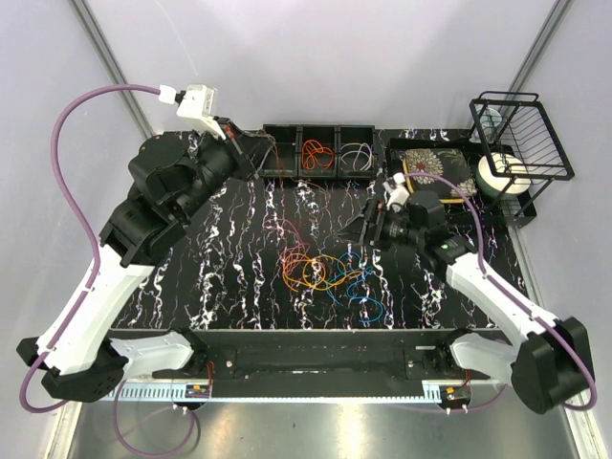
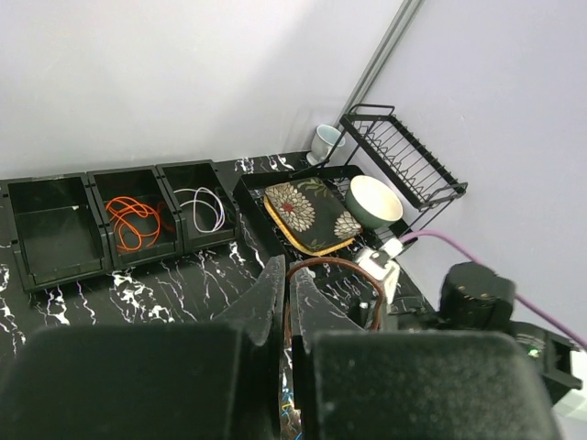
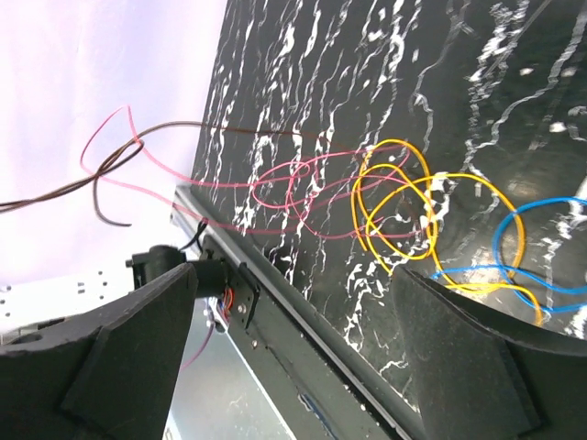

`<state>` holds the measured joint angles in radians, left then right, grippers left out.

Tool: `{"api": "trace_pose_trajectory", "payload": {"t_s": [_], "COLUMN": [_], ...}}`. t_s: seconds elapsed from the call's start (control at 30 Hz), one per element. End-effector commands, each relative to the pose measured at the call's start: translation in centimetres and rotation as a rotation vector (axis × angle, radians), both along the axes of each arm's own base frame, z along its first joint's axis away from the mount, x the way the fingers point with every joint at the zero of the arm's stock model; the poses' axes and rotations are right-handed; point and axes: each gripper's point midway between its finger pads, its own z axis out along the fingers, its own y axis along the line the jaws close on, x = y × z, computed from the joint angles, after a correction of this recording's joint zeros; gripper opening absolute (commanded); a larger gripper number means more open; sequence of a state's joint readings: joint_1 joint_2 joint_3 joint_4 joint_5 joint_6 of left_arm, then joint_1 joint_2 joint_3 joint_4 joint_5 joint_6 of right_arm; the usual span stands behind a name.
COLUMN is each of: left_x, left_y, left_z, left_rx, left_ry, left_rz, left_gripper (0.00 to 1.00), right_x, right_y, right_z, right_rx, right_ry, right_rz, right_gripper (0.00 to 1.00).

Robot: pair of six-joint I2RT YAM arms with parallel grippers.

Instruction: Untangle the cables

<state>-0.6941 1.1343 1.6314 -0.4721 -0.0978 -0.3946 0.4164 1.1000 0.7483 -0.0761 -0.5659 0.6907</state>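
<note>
The right gripper point(image 1: 356, 231), jaws spread wide, hovers beside the tangled cables point(image 1: 320, 273) at the surface point(image 1: 239, 277) centre, on their right-edge side, nearer than the left gripper point(image 2: 287, 275), which is clamped on a brown cable point(image 2: 335, 263) by the back-edge bins point(image 1: 319, 126).

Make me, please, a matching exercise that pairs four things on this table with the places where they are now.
Things:
1. orange cable
2. white cable
3. brown cable
4. bowl

Places:
A. pinched between the left fingers
B. beside the floral mat
C. in the middle bin
D. in the rightmost bin

Pairs: 1-C, 2-D, 3-A, 4-B.
</note>
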Motion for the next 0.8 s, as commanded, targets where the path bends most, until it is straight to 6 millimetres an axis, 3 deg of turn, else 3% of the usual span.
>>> {"api": "trace_pose_trajectory", "payload": {"t_s": [0.0, 0.53, 0.77], "left_x": [0.8, 4.1, 4.7], "left_y": [0.1, 0.5, 0.1], "left_z": [1.6, 0.0, -0.6], "left_rx": [-0.062, -0.131, -0.127], "left_ry": [-0.034, 0.077, 0.085], "left_rz": [0.036, 0.197, 0.2], "left_gripper": [0.0, 0.0, 0.0], "right_x": [0.1, 0.8, 1.2], "right_y": [2.5, 7.0, 9.1], "right_z": [1.5, -0.8, -0.6], "right_rx": [0.056, -0.038, -0.075], "right_ry": [-0.076, -0.161, -0.211], "right_rz": [0.077, 0.1, 0.111], "right_gripper": [0.91, 0.9, 0.89]}}
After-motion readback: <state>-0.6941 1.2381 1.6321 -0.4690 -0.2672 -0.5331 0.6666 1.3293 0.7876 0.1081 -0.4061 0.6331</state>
